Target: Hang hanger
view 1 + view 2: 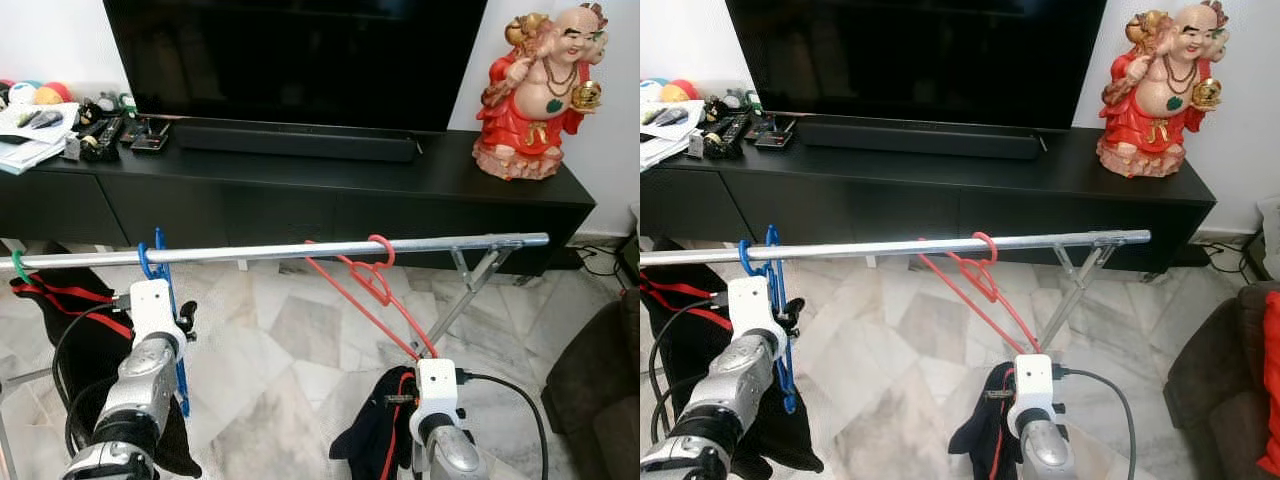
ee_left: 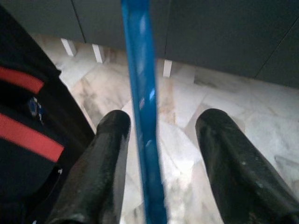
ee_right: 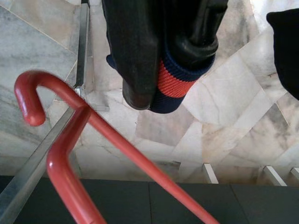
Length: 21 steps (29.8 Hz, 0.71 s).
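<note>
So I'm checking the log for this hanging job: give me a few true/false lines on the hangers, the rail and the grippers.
1. The red hanger has its hook over the rail. True.
2. The blue hanger lies on the floor. False: it hangs from the rail near the left gripper.
3. The left gripper is shut on the blue hanger. False: its fingers stand apart, the blue bar between them.
4. The right gripper pinches dark cloth with a red band. True.
5. The statue stands on the floor. False: it stands on the black cabinet.
</note>
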Motion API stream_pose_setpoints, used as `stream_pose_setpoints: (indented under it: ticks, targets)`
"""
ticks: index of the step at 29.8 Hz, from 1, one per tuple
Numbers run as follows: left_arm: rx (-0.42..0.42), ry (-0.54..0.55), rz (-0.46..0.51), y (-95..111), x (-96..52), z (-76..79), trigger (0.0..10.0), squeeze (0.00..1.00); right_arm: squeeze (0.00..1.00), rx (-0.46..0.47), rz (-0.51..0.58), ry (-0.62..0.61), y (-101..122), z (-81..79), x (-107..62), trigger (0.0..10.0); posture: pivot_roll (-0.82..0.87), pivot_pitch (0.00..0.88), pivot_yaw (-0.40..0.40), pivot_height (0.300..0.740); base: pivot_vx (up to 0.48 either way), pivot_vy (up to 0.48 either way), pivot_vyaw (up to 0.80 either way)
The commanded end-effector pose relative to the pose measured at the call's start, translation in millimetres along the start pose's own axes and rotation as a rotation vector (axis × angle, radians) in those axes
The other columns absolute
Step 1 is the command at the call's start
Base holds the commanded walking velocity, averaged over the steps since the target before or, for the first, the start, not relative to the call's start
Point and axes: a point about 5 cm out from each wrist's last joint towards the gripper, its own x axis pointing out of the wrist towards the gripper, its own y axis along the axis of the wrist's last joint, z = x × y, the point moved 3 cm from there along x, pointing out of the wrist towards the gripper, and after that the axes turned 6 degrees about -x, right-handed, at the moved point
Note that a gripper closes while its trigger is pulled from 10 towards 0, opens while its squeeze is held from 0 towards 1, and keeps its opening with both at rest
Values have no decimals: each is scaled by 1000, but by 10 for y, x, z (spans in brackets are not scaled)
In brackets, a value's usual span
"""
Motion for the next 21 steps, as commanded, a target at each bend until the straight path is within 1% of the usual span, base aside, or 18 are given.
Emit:
stream_pose_setpoints:
  ticks: [1, 8, 12, 21]
  targets:
    - [-7, 4, 9, 23, 15, -23, 0, 0, 0, -11, 3, 4, 3, -14, 1, 10000, -4, 82, -32, 740, 0, 0, 0]
    - [-4, -17, 34, 45, 20, 12, 0, 0, 0, -14, 2, 6, -2, -30, 0, 10000, 3, 84, -32, 740, 0, 0, 0]
    - [-5, -11, 33, 37, 24, 2, 0, 0, 0, -14, 0, 8, -11, -43, -5, 10000, 5, 85, -31, 740, 0, 0, 0]
    - [-5, -35, 31, -2, 14, 52, 0, 0, 0, -13, -2, 8, -20, -57, -9, 10000, 8, 85, -29, 740, 0, 0, 0]
